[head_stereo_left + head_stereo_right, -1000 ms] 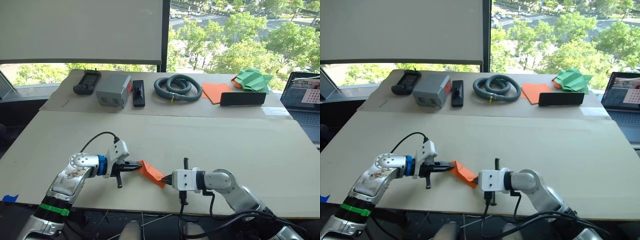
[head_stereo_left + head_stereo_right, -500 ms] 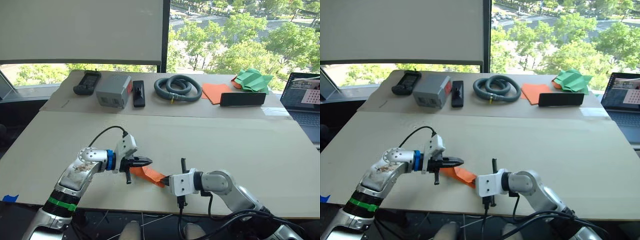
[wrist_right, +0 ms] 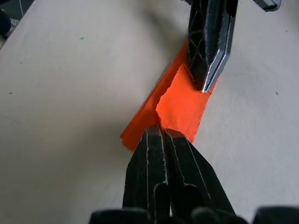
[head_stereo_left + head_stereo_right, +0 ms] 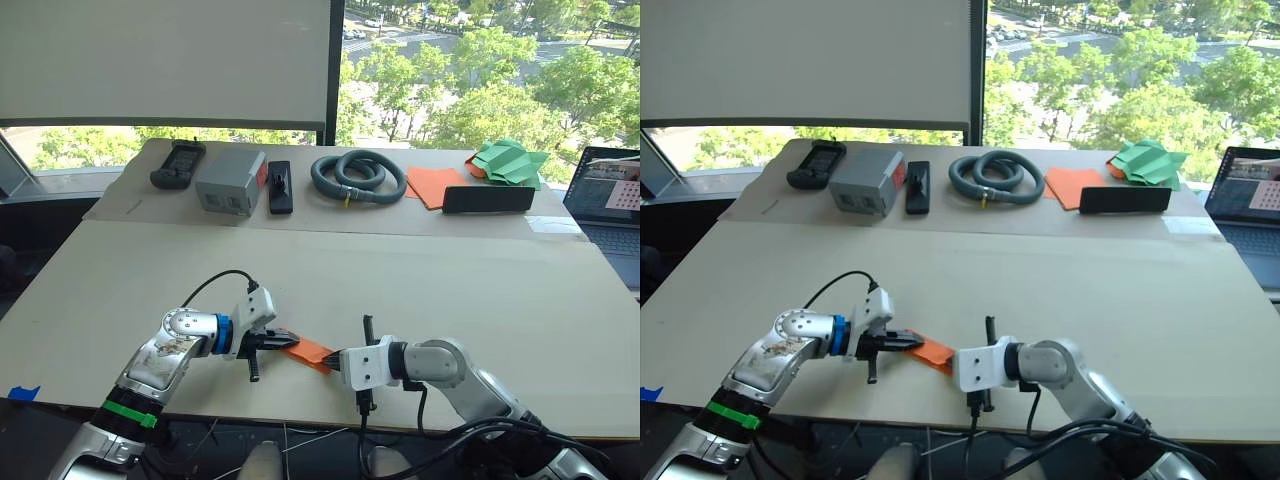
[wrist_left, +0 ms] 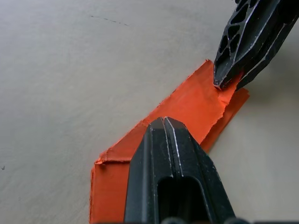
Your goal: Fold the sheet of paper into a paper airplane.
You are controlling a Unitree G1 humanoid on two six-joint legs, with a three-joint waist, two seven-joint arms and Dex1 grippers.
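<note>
The sheet of paper (image 4: 310, 350), orange and folded into a narrow wedge, lies flat on the table (image 4: 420, 280) close to its front edge. My left gripper (image 4: 286, 338) is shut, and its tip rests on top of the paper's left part (image 5: 196, 100). My right gripper (image 4: 335, 355) comes from the other side and is shut on the paper's right end, which crinkles at its tip (image 3: 180, 107). The two grippers' tips point at each other, a short stretch of paper apart.
Along the back strip sit a black handset (image 4: 176, 164), a grey box (image 4: 230, 182), a black remote (image 4: 280, 186), a coiled grey hose (image 4: 358, 176), a flat orange sheet (image 4: 432, 184), green folded paper (image 4: 510, 160) and a black bar (image 4: 487, 198). A laptop (image 4: 605, 200) is at the right.
My left gripper moved off the paper's raised left end, lifted over it, then came down onto it. The paper now lies flatter. The right gripper stayed on its end.
</note>
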